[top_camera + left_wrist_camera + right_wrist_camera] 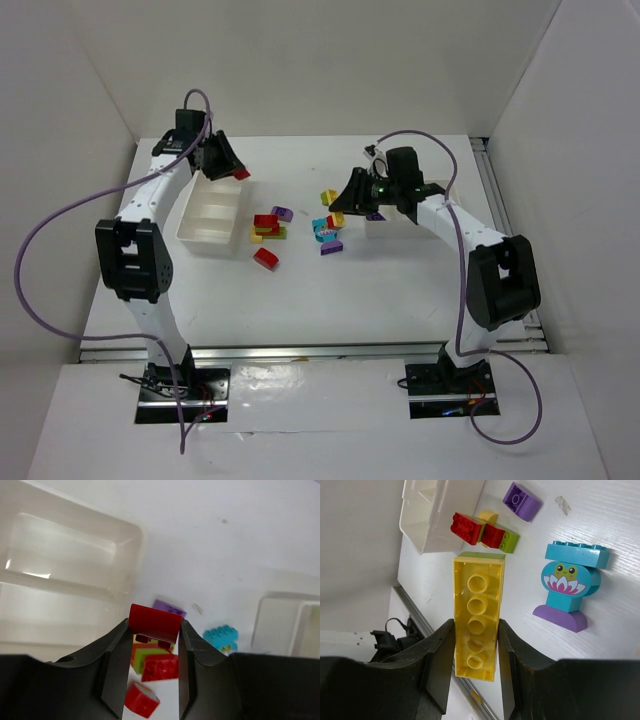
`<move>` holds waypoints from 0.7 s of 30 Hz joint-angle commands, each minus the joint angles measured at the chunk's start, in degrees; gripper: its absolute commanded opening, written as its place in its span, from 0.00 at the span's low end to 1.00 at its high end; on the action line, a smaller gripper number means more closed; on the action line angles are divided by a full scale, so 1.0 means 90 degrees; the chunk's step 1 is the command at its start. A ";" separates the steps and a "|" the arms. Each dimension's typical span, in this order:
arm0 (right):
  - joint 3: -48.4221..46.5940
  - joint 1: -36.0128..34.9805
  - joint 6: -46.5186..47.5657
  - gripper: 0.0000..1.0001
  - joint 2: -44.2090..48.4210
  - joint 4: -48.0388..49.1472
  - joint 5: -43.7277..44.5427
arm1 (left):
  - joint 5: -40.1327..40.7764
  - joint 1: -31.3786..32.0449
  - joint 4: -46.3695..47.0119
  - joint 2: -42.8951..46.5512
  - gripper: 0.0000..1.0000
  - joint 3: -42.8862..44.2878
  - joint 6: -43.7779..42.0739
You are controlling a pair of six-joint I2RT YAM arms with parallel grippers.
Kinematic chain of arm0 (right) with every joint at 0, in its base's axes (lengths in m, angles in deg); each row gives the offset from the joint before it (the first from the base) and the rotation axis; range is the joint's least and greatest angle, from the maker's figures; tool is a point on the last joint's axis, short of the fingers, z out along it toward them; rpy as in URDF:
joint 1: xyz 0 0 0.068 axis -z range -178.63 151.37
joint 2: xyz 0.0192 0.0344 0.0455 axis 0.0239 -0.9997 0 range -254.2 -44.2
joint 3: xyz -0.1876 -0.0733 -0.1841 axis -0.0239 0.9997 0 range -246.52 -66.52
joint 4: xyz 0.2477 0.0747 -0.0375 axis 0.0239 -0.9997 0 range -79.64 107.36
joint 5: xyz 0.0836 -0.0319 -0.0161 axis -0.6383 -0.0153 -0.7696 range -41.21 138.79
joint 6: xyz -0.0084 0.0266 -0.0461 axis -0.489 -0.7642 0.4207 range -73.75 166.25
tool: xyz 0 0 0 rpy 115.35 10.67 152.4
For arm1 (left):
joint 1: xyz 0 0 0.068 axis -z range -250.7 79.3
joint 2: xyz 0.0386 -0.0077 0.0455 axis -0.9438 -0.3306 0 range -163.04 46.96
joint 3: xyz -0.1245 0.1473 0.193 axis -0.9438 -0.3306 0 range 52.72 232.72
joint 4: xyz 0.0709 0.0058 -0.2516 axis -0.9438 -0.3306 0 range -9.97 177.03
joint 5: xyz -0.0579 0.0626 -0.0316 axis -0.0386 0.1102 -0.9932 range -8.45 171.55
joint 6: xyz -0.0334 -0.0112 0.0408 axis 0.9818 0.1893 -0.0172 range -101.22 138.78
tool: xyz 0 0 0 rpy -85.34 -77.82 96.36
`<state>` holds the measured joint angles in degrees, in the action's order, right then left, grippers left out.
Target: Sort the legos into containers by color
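Looks barely begun: clamps a red brick (154, 621) in the left gripper (152, 626) by the left tray (193, 233) far corner, pinches a yellow brick (476, 605) in the right gripper (476, 630) above the loose bricks (268, 258) (a purple brick visible in the right tray, none in the left), leaves those unsorted on the tabletop (350, 300).

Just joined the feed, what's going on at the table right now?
Both arms are mid-sort. The left gripper is shut on a red brick, held up by the far end of the left tray. The right gripper is shut on a long yellow brick above the loose pile between the trays. The other bricks, including a cyan frog piece and a purple brick, lie on the table. No brick shows in the left tray.
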<state>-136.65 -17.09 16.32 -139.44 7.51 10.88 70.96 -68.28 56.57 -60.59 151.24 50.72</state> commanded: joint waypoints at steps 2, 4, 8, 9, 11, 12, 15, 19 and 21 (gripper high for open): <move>-0.0372 -0.0098 0.0220 0.13 0.0289 -0.0185 0.0295 | 0.0951 -0.0093 -0.0210 -0.0530 0.00 0.0498 0.0308; -0.0372 -0.0098 0.0220 0.13 0.0289 -0.0273 0.0296 | 0.1020 -0.0171 -0.0210 -0.0676 0.00 0.0673 0.0367; -0.0372 -0.0098 0.0220 0.13 0.0348 -0.0332 0.0355 | 0.1020 -0.0297 -0.0210 -0.1183 0.00 0.1131 0.0299; -0.0372 -0.0098 0.0220 0.13 0.0348 -0.0332 0.0413 | 0.1020 -0.0298 -0.0287 -0.1253 0.09 0.1240 0.0298; -0.0372 -0.0098 0.0220 0.13 0.0348 -0.0332 0.0413 | 0.0952 -0.0298 -0.0346 -0.1312 0.27 0.1387 0.0230; -0.0372 -0.0098 0.0220 0.13 0.0348 -0.0332 0.0413 | 0.0952 -0.0298 -0.0346 -0.1312 0.39 0.1387 0.0230; -0.0440 -0.0166 0.0220 0.13 0.0289 -0.0332 0.0482 | 0.0893 -0.0298 -0.0346 -0.1312 0.83 0.1387 0.0152; -0.0509 -0.0224 0.0220 0.13 0.0221 -0.0332 0.0482 | 0.0670 -0.0298 -0.0424 -0.1000 0.86 0.1309 -0.0072; -0.0577 -0.0224 0.0220 0.13 0.0163 -0.0332 0.0414 | 0.0435 -0.0230 -0.0482 -0.0611 0.84 0.1193 -0.0238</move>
<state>-138.51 -18.55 17.46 -139.44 4.34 14.94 77.72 -70.93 53.12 -72.08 161.77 51.27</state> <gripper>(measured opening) 0.429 0.852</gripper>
